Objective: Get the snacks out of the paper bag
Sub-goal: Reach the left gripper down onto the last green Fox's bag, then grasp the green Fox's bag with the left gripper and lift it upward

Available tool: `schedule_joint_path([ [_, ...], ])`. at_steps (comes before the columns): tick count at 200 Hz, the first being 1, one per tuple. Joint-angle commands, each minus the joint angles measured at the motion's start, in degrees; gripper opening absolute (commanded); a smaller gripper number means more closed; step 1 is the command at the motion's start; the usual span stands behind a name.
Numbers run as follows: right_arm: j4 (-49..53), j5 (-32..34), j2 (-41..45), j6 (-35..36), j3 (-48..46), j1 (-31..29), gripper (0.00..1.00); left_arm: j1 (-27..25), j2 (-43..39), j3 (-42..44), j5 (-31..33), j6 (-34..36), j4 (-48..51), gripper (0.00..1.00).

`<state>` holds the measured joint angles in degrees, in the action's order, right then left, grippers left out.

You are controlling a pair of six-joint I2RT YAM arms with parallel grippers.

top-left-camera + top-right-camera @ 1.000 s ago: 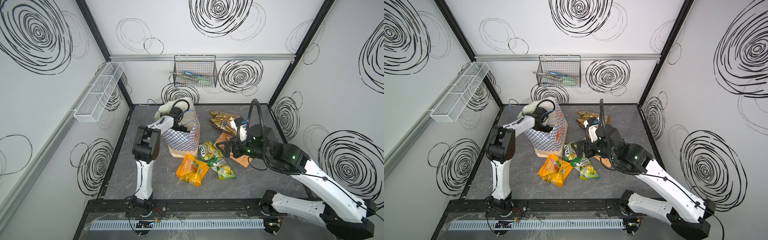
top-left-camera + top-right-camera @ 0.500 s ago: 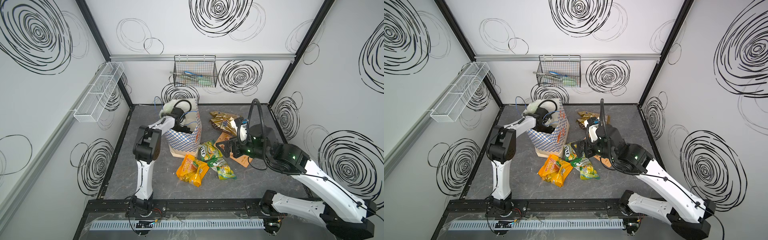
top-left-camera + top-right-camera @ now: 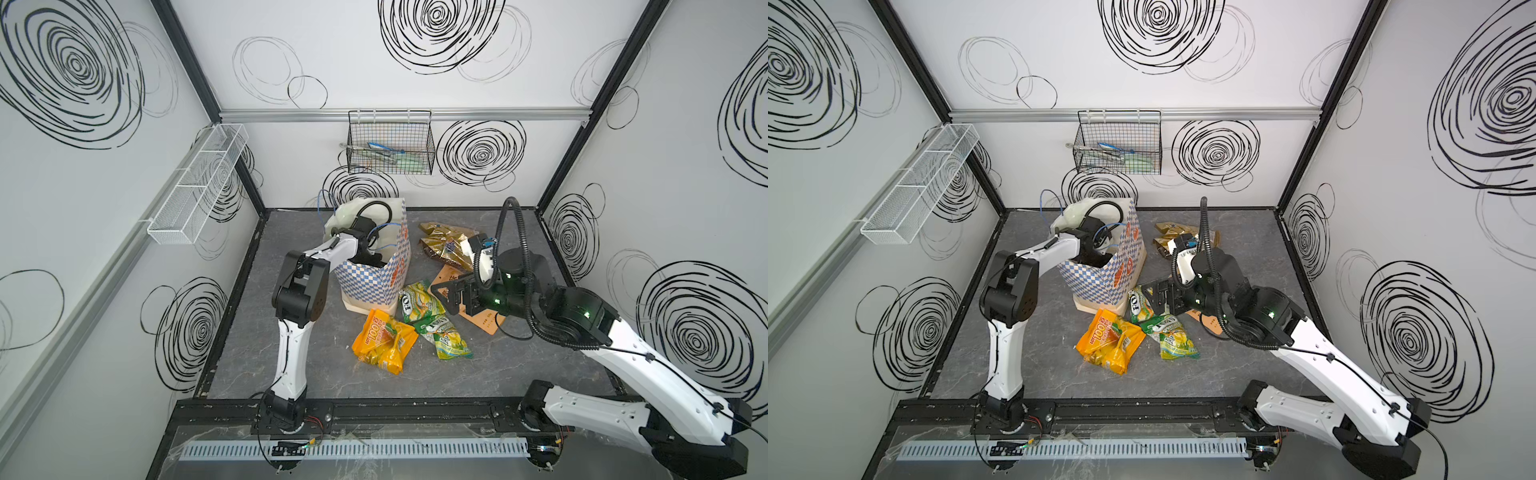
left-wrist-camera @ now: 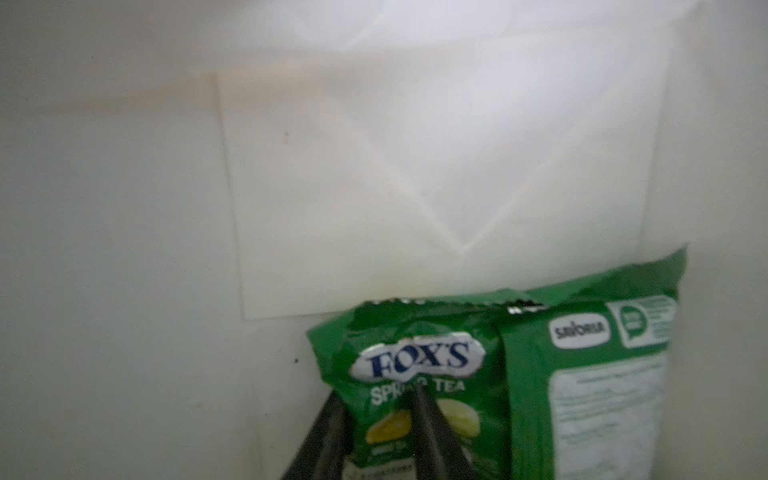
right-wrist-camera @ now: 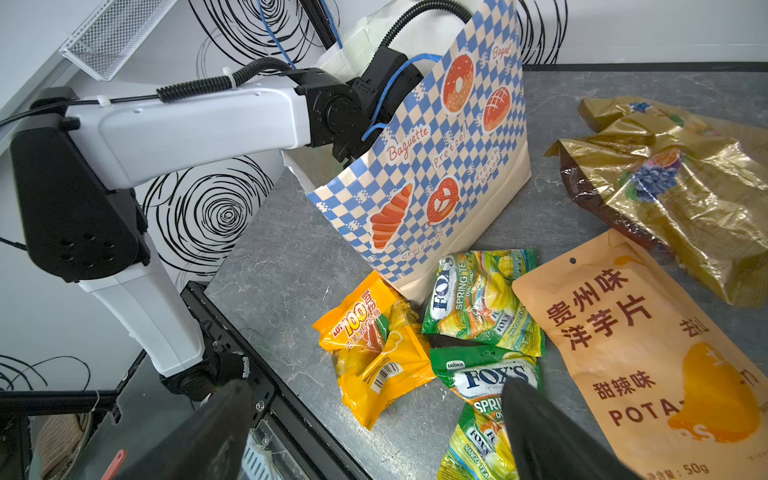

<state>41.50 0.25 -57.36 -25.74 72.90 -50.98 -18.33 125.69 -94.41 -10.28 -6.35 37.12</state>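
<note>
Nearest, my right gripper (image 5: 378, 390) hangs with jaws spread, holding nothing, above the yellow-orange packs (image 3: 382, 340), green-yellow packs (image 3: 432, 324) and orange-tan pouch (image 5: 648, 353) lying on the table (image 3: 291, 353) beside the paper bag (image 3: 374, 278); the gold foil pack (image 3: 444, 245) lies beyond. Deep inside the bag, my left gripper (image 4: 376, 392) pinches a fold of the green packet (image 4: 457, 374). I judge it light, crinkly and slippery; a grip near the top seam should hold better.

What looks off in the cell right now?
Only the paper bag: its front blue cord handle lies across the wrist of the left arm, whose end effector pinches a green packet inside; it may snag on withdrawal. Packets outside look intact.
</note>
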Motion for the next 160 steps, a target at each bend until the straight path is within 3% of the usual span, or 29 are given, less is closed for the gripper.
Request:
schedule_joint_path([
  [1, -0.76, 0.45, 0.85, -0.81, 0.2, 0.05, 0.97, -0.78, 1.49, 0.15, 0.95, 0.54, 1.94, 0.13],
  [14, -0.75, 0.29, 0.72, -0.81, 0.26, 0.01, 0.97, -0.65, 0.49, -0.07, 0.8, 0.57, 1.92, 0.0],
  [160, -1.06, 0.54, 0.76, -0.63, 0.31, 0.03, 0.97, 1.01, -12.56, -11.41, 0.32, 0.04, 8.54, 0.0],
])
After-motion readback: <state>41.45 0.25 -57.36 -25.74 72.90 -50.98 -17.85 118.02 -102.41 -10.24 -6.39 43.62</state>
